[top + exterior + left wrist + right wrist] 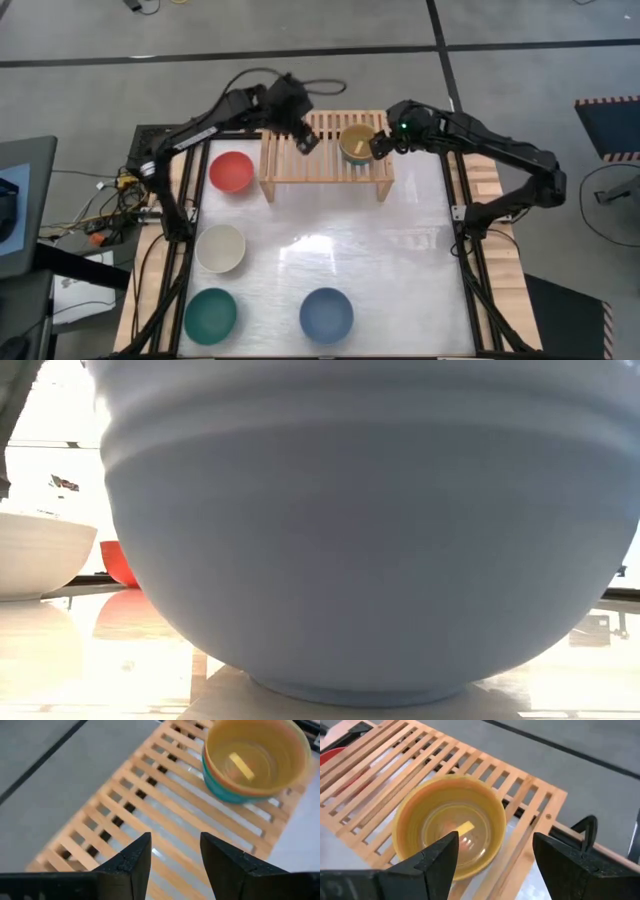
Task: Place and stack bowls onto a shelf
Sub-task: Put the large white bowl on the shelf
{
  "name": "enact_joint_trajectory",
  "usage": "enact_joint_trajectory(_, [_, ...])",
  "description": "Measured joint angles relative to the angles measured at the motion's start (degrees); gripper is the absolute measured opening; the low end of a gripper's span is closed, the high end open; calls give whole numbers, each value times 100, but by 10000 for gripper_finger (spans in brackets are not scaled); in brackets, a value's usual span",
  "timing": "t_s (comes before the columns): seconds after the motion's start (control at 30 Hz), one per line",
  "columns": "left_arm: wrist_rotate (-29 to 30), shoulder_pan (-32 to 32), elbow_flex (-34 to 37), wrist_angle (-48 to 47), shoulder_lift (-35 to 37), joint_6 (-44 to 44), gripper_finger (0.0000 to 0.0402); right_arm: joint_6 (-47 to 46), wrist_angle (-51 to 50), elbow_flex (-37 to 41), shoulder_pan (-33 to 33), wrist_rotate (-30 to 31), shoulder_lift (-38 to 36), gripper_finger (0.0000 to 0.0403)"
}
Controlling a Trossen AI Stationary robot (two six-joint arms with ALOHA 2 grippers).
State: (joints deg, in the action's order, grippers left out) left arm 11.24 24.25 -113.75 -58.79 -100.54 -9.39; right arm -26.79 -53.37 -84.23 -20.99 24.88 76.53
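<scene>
Sitting on the slatted top of the low light-wood shelf (pixel 325 160), toward its right end, a small round yellow plastic bowl (pixel 356 142) is nested inside a cyan plastic bowl (pixel 225 795), whose rim and side show beneath it in the left wrist view. Whether more bowls lie inside this stack cannot be told. The rest of the slatted top is bare wood. The shelf stands at the far edge of the pale white table (pixel 400 260).

The right gripper (pixel 379 147) hangs just beside the stack on its right, with its two dark fingers (pixel 427 862) spread wide and nothing between them; in the right wrist view the yellow bowl lies just ahead of the gap. The left gripper (pixel 306 143) hovers over the left-middle part of the shelf, apart from the stack, its fingers (pixel 130 865) also parted and empty above the slats.

Four larger round plastic bowls rest on the table. The red bowl (pixel 231 171) is just left of the shelf, the cream bowl (pixel 220 248) lies nearer along the left side, the dark green bowl (pixel 210 315) sits at the near left corner, and the blue bowl (pixel 326 314) stands near the middle of the near edge, filling most of the low view.
</scene>
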Motion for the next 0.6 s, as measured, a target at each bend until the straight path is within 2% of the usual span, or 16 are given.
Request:
enact_joint_trajectory(0.13, [-10, 123, 1946, 885, 1356, -293, 149, -251, 1, 339, 29, -121, -239, 282])
enact_joint_trajectory(0.27, [38, 673, 3596, 1030, 2603, -638, 149, -522, 27, 613, 182, -130, -508, 282])
enact_joint_trajectory(0.43, [-171, 1498, 4993, 1007, 3708, -1077, 149, -760, 49, 674, 357, -155, -627, 281])
enact_joint_trajectory(0.6, [-428, 1845, 5877, 948, 4216, -1652, 149, -873, 178, 674, 380, -569, -634, 281])
